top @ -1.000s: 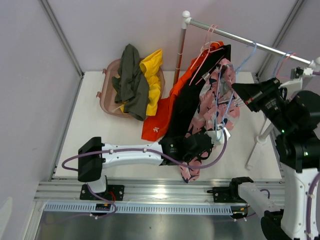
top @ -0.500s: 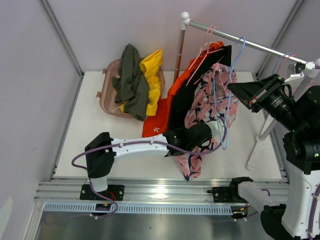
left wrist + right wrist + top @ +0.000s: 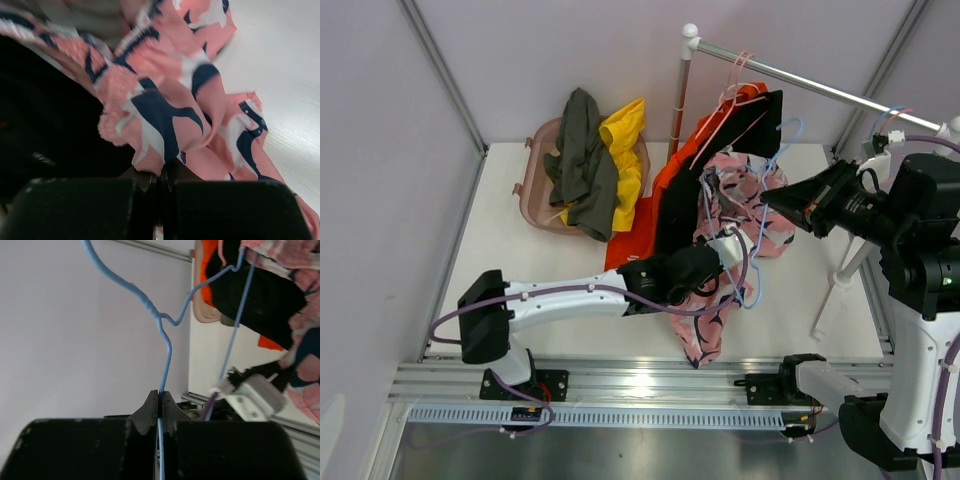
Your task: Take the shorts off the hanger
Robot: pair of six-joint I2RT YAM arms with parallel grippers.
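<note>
Your left hand [image 3: 160,176] clamps the pink patterned shorts [image 3: 165,115] below the rail [image 3: 800,80] to tug them free; your right hand [image 3: 160,405] pinches the blue hanger [image 3: 151,308], also below the rail, anchoring it

The pink patterned shorts [image 3: 165,115] are blurred in the left wrist view, edges cropped.

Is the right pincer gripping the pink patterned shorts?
No, the right pincer is clamped on the blue wire hanger; the left pincer pinches the pink patterned shorts.
</note>
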